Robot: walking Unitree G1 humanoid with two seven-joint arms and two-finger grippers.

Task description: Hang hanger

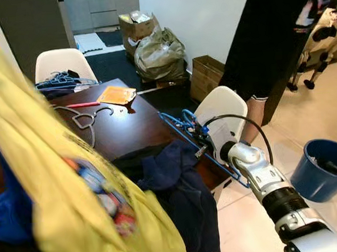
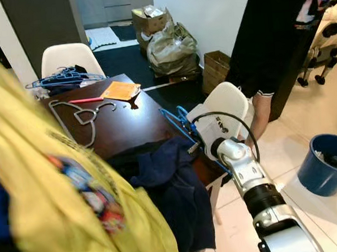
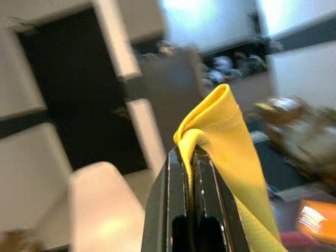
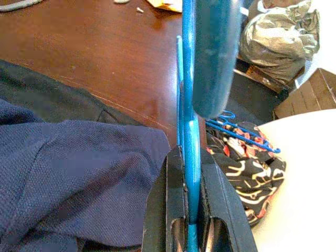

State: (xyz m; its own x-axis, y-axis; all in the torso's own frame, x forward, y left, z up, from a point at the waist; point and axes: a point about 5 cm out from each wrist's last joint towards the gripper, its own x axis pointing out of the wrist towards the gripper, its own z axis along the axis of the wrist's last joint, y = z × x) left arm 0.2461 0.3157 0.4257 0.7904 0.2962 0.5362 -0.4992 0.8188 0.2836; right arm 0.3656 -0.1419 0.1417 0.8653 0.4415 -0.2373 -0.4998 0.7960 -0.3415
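Plainly the blue hanger [image 4: 188, 131] is thin, stiff and light, likely plastic or coated wire, so it should not sag, though a smooth bar can twist or slip between flat fingers. The right gripper [image 4: 191, 210] is clamped on one of its straight bars, with the rest of the frame running on ahead of the fingers near the edge of the bench [image 1: 127, 126]. A grip nearer the hook would probably steady it more for hanging, since held by a bar it may swing.

Just beside the hanger, a navy garment [image 1: 182, 186] droops off the bench edge. Farther back on the bench lie a grey hanger [image 1: 85, 118] and an orange packet [image 1: 117, 94]. The left gripper [image 3: 190, 157] is pinched shut on a fold of yellow cloth [image 3: 223, 126], soft and limp, raised well apart from the hanger. Beyond the bench stands a person [image 1: 273, 40].
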